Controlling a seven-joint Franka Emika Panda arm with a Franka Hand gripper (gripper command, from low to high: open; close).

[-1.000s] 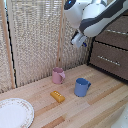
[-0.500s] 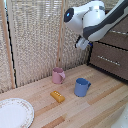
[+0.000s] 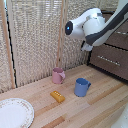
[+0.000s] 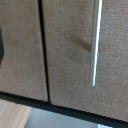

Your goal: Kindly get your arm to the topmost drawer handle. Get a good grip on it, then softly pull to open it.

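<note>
The handle point(image 4: 94, 42), a silver bar on a brown drawer front, fills the wrist view unheld, the claw not visible but open. In the exterior view the arm point(image 3: 95, 25) has swung from a second ago toward the drawers point(image 3: 114, 55) at right, above the desk point(image 3: 100, 107). Judged: approach under way, grip pending.

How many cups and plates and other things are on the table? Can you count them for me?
Cups: 2, a pink cup and a blue cup
Plates: 1, a white plate
Blocks: 1, a small orange block
Total: 4
</note>
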